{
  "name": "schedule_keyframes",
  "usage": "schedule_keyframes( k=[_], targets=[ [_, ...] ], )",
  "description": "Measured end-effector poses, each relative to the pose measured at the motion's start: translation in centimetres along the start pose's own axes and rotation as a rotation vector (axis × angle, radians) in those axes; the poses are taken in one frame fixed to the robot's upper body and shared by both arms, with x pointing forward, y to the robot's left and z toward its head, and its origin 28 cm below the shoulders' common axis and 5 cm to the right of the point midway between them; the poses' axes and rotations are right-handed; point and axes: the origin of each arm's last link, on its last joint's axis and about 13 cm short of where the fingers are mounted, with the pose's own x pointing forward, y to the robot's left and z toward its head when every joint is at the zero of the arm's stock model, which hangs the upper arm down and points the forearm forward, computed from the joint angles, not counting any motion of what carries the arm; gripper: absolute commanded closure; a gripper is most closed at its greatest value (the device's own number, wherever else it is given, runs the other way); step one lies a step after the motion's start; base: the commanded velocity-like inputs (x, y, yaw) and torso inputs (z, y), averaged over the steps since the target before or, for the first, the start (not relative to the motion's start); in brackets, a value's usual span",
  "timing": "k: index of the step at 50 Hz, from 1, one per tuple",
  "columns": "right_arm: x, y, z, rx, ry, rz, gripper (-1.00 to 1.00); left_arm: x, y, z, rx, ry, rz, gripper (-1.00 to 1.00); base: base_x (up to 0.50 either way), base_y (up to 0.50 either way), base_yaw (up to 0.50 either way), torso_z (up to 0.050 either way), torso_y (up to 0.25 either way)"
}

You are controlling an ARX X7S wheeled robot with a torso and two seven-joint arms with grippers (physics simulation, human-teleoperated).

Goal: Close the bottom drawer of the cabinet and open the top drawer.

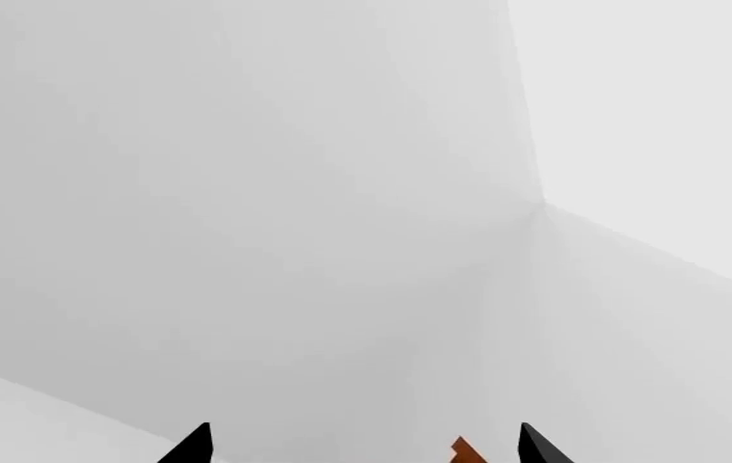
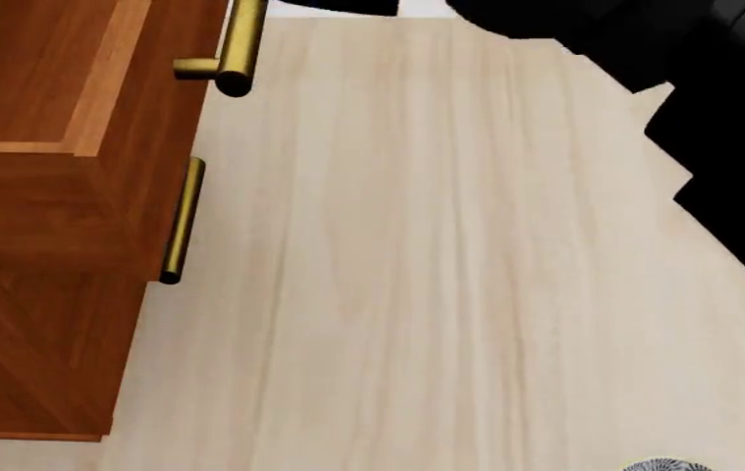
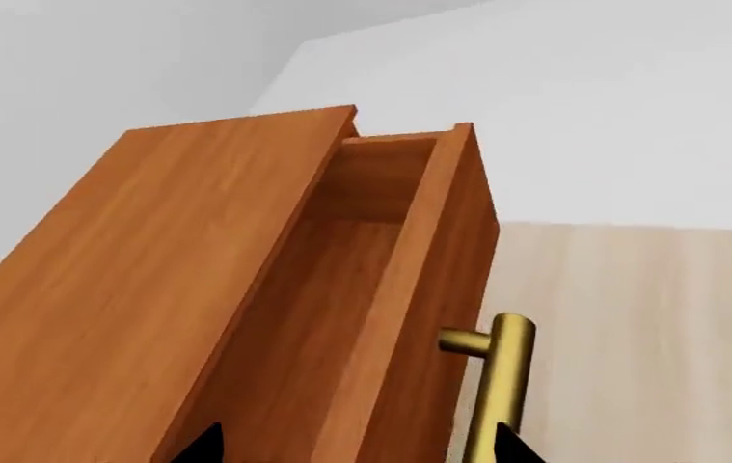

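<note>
A pale wooden tabletop (image 2: 451, 275) with faint lengthwise grain fills most of the head view, running from twelve o'clock down to six. At about five o'clock, right on the picture's lower edge, a small grey speckled rim (image 2: 666, 465) pokes in; too little of it shows to tell what it is. The left wrist view holds mostly plain light-grey walls (image 1: 276, 193) meeting in a corner (image 1: 543, 203) at about two o'clock. The right wrist view shows the same pale tabletop at four o'clock and grey wall at twelve.
</note>
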Motion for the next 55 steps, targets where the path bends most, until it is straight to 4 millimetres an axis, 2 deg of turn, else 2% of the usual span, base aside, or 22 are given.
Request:
schedule_keyframes(
  k=[13,29,37,48,55],
  targets=[
    [1.0,1.4,1.4,-0.04,0.093,-0.042,-1.0,0.0,0.0,0.0,-0.007,0.001,0.0,-1.0,0.0,0.0,0.0,0.0,0.0],
    [1.0,2.4,1.9,-0.039,0.164,-0.07,-1.0,0.0,0.0,0.0,-0.018,0.002,-0.001,-1.0,0.0,0.0,0.0,0.0,0.0],
    [1.2,2.6,1.5,-0.013,0.214,-0.09,-1.0,0.0,0.1,0.0,-0.024,0.001,0.0,-1.0,0.0,0.0,0.0,0.0,0.0],
    [2.3,1.7,-0.1,0.024,0.319,-0.129,-1.0,-0.1,0.2,0.1,-0.033,0.0,0.004,-1.0,0.0,0.0,0.0,0.0,0.0],
    [2.4,1.5,0.0,0.058,0.322,-0.127,-1.0,-0.1,0.2,0.1,-0.039,-0.002,0.007,-1.0,0.0,0.0,0.0,0.0,0.0]
  ],
)
